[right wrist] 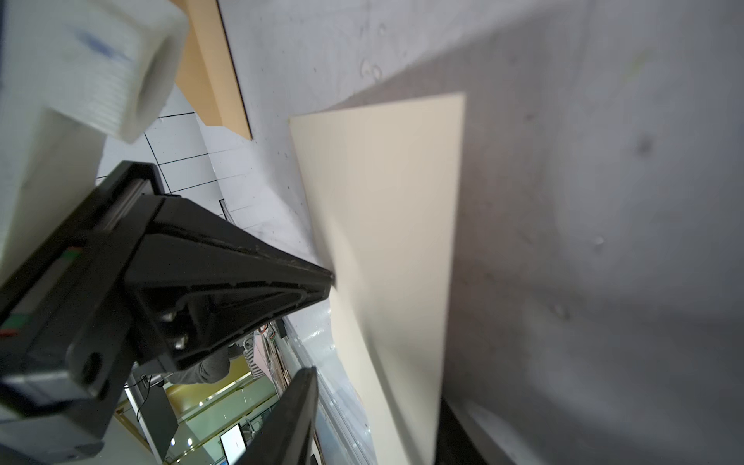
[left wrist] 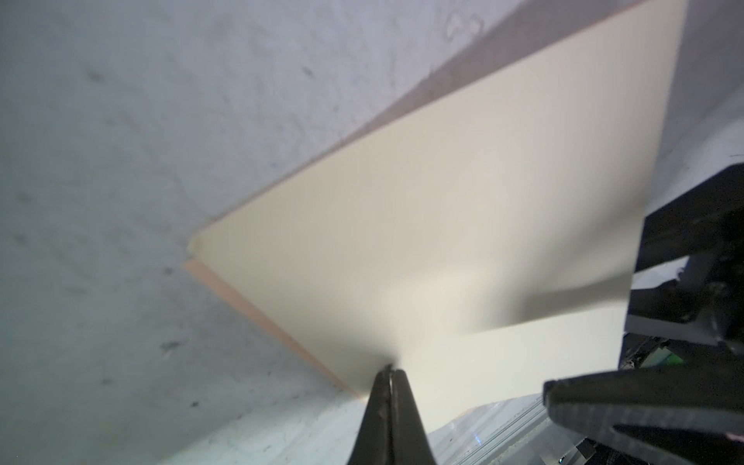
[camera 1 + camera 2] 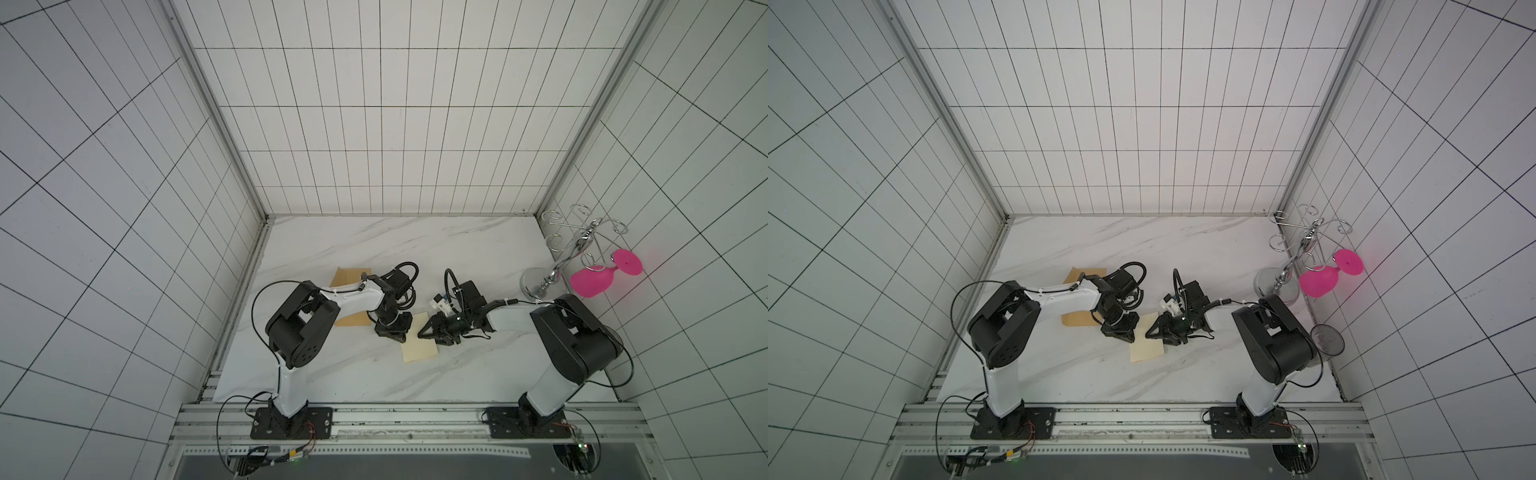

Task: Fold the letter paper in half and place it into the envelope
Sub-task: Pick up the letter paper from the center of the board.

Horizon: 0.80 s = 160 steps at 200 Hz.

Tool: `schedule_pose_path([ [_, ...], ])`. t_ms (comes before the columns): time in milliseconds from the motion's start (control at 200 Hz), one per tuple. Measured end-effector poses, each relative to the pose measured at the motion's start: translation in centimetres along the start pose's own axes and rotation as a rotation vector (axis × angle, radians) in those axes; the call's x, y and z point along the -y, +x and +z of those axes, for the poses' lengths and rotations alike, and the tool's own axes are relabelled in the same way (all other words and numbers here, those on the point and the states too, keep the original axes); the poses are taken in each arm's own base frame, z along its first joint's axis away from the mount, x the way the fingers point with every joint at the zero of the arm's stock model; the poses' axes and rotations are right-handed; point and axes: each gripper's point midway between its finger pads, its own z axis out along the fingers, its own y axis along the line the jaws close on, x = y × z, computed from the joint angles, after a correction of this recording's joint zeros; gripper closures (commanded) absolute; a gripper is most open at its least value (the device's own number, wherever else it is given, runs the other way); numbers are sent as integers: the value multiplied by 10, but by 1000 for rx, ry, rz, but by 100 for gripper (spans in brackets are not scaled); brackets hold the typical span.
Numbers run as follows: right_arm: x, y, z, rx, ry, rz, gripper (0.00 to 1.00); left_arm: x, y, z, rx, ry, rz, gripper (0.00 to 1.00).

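Note:
The pale cream letter paper lies on the marble table between my two arms. In the left wrist view the letter paper shows a thin peach strip of a lower layer along two edges. My left gripper is shut on the sheet's left edge, which is slightly raised. My right gripper has its fingers apart, one on each side of the paper's right edge. The tan envelope lies to the left, mostly hidden under my left arm.
A chrome glass rack stands at the back right with a pink glass hanging on it. A dark glass sits by the right arm's shoulder. Tiled walls close in the table on three sides.

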Motion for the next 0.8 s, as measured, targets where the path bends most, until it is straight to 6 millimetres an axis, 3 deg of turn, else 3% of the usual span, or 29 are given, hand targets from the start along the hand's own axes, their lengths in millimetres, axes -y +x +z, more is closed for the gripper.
schedule_pose_path([
  [445, 4, -6, 2, 14, 0, -22, 73, -1, 0, 0, 1, 22, 33, 100],
  [800, 8, -11, -3, 28, 14, -35, 76, -2, 0, -1, 6, 24, 47, 100],
])
